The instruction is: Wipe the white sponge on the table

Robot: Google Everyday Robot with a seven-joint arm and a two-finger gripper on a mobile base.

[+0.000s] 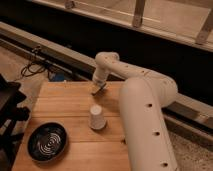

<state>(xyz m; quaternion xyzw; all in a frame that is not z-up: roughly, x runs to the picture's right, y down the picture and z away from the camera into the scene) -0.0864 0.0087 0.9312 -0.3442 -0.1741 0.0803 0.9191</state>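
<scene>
Near the far edge of the worktop (65, 107), the hand (98, 88) is hanging low, the white sponge (97, 91) at its tip. Its grip state cannot be told.

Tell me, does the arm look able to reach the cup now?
Probably yes. The tool hangs over the far edge of the table, and the cup stands just nearer the camera, with only bare wood between them. The bowl lies off to one side, out of the way.

No legible text; claw (98, 89) low over the table (60, 102).
</scene>
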